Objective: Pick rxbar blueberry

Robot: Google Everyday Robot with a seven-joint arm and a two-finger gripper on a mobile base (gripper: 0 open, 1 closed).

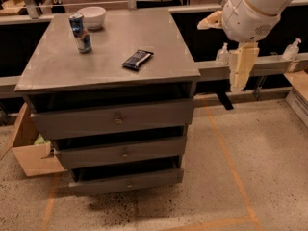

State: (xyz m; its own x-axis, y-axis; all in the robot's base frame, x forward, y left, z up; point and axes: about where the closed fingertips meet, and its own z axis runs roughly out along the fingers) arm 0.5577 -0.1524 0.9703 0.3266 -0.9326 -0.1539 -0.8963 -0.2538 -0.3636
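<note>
The rxbar blueberry [137,59], a flat dark navy bar with white lettering, lies on the grey cabinet top [159,37], right of centre and near the front edge. My gripper [239,81] hangs down, cream-coloured, from the white arm [252,11] at the upper right. It is off the cabinet's right side, well to the right of the bar, and holds nothing that I can see.
An upright blue and silver can [80,32] and a white bowl [91,17] stand at the cabinet's back left. The cabinet has three drawers [115,121], slightly open. A cardboard box [29,150] sits on the floor at left. Two small bottles [222,54] stand on the ledge behind the arm.
</note>
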